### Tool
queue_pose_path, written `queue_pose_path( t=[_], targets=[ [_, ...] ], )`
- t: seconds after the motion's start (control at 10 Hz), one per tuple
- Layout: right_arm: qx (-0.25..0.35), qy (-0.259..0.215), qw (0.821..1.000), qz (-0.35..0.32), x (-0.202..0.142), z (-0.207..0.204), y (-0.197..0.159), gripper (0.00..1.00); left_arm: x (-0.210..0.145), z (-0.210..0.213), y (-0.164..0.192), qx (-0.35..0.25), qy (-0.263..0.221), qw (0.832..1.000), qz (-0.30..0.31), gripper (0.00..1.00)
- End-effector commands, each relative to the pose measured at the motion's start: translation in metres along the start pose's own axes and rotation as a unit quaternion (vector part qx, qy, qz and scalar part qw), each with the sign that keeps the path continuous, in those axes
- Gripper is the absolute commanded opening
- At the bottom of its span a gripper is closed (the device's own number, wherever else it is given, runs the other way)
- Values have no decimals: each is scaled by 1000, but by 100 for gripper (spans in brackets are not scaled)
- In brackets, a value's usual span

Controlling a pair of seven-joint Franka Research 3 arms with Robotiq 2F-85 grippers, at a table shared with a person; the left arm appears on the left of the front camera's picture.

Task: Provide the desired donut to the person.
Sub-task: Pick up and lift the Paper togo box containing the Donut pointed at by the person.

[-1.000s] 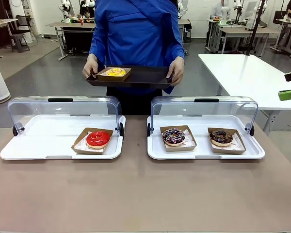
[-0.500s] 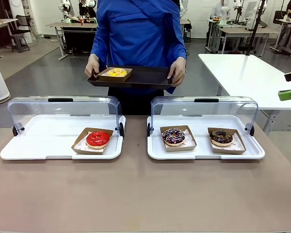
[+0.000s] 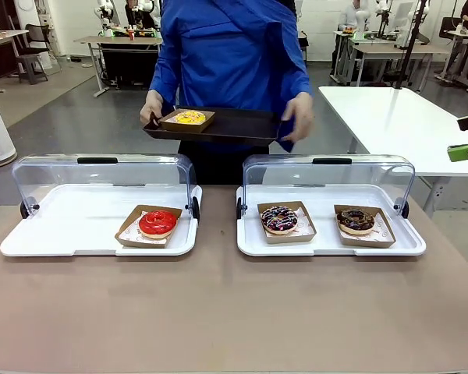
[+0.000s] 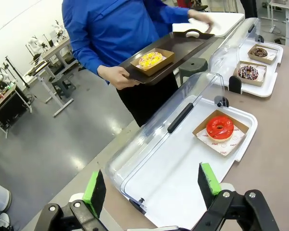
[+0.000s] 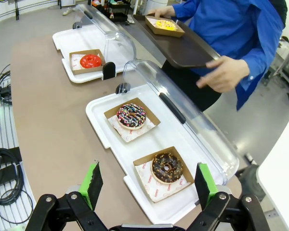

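Note:
The person (image 3: 234,54) in a blue coat stands across the table holding a dark tray (image 3: 234,125) by one hand. On it lies a yellow donut (image 3: 189,118) in a paper boat. The person's other hand (image 3: 298,117) is off the tray, blurred. A red donut (image 3: 157,223) lies in the left white tray (image 3: 78,226). A sprinkled chocolate donut (image 3: 279,219) and a plain chocolate donut (image 3: 356,220) lie in the right white tray (image 3: 320,245). My left gripper (image 4: 151,185) is open, high above the left tray's end. My right gripper (image 5: 147,185) is open off to the right of the right tray.
Both trays have clear dome lids (image 3: 101,175) swung up at their far side. The brown tabletop (image 3: 218,312) in front of the trays is bare. A white table (image 3: 398,117) stands at the back right. Cables (image 5: 2,163) hang off the table's end.
The person's hand on the picture's right has let go of the dark tray's handle and moved right. The tray has drifted slightly right. The donuts on the table have not moved.

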State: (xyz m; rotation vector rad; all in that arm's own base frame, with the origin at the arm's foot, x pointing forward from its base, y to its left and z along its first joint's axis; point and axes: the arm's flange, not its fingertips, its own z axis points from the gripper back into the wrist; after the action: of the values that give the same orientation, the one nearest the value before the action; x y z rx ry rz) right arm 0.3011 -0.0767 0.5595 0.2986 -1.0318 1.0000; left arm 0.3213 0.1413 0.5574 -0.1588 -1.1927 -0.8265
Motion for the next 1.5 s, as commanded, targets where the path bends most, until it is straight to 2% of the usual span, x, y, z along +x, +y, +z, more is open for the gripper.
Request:
queue_pose_path(
  t=[0.0,1.4],
  targets=[
    [4,-4,1000,-2,0,-2,0,100,1,0,0,5,3,1000,3,100],
    [4,-4,1000,-2,0,-2,0,100,1,0,0,5,3,1000,3,100]
  ],
)
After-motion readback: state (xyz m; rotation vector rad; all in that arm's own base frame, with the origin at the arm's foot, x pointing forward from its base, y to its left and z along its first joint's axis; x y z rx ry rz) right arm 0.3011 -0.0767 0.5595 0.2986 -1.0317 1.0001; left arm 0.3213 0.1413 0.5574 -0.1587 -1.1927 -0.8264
